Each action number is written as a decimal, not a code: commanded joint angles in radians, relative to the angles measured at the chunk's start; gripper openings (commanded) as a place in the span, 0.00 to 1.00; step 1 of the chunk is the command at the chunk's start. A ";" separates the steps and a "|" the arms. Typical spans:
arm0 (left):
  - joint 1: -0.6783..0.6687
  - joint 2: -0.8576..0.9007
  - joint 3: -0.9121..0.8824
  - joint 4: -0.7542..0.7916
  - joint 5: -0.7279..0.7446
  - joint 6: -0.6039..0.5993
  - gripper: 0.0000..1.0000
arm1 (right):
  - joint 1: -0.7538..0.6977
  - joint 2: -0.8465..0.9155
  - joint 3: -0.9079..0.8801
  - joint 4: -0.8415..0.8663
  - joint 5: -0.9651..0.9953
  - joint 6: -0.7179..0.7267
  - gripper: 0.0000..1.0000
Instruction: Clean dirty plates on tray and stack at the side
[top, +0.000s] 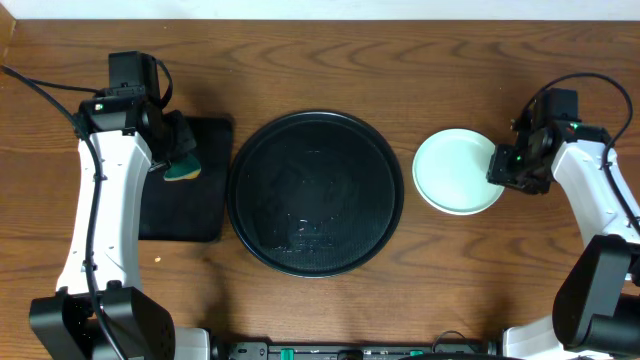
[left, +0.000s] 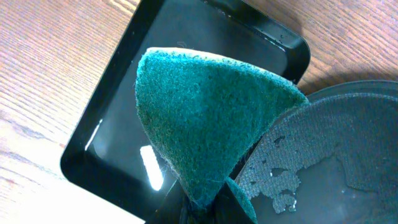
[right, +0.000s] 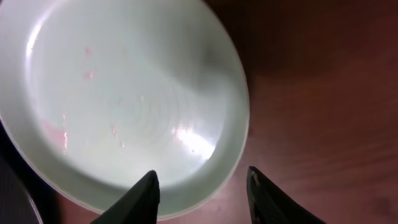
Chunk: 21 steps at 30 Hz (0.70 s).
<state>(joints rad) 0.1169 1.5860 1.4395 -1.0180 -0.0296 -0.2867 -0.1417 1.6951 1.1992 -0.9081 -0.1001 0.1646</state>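
Note:
The large round black tray (top: 315, 192) sits mid-table with nothing on it; its textured rim also shows in the left wrist view (left: 336, 155). A pale mint plate (top: 455, 170) lies on the table right of the tray, with faint reddish smears in the right wrist view (right: 124, 93). I cannot tell if other plates lie under it, and no yellow plate shows. My right gripper (top: 505, 165) is open (right: 202, 180), its fingers above the plate's right rim. My left gripper (left: 208, 208) is shut on a green sponge (left: 205, 118), which also shows in the overhead view (top: 183, 170).
A small rectangular black tray (top: 185, 215) lies left of the round tray, under the left gripper and sponge; it also shows in the left wrist view (left: 118, 112). Bare wooden table surrounds everything. Cables run by both arms.

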 joint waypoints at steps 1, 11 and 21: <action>0.005 0.006 -0.009 -0.002 -0.010 0.046 0.07 | 0.002 0.005 0.097 -0.042 -0.014 -0.005 0.46; 0.005 0.122 -0.034 0.066 -0.010 0.258 0.07 | 0.157 0.005 0.213 -0.049 -0.013 -0.006 0.59; 0.005 0.351 -0.034 0.143 -0.009 0.297 0.08 | 0.236 0.005 0.213 -0.021 -0.009 -0.005 0.71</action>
<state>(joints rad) 0.1169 1.9038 1.4128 -0.8818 -0.0296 -0.0177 0.0868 1.6951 1.3952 -0.9272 -0.1085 0.1635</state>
